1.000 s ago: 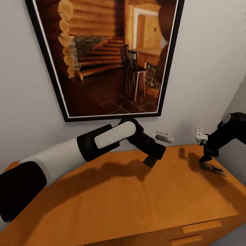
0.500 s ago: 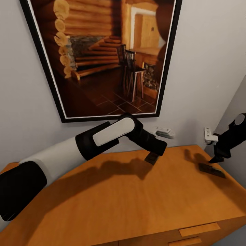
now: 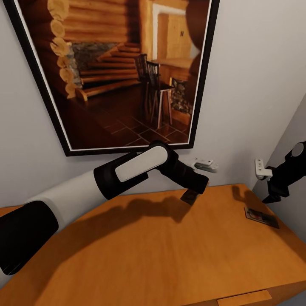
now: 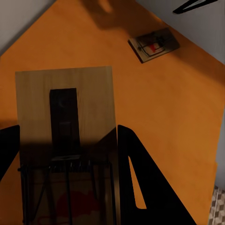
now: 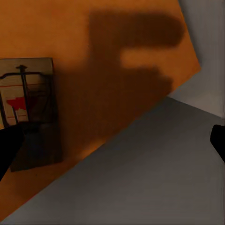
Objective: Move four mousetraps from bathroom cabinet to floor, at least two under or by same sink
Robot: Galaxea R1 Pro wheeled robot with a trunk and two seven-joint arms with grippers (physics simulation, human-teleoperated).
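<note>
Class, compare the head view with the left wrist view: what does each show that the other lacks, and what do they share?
Head view alone: the framed picture on the wall. Left wrist view alone: a close look at the mousetrap between the left gripper's fingers. Both: the orange cabinet top, the second mousetrap lying flat on it, and at least part of the right gripper.

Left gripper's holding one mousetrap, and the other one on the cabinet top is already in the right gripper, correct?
Not quite. The left gripper does hold a mousetrap, but the head view shows the other mousetrap lying flat on the cabinet, with the right gripper open above it.
</note>
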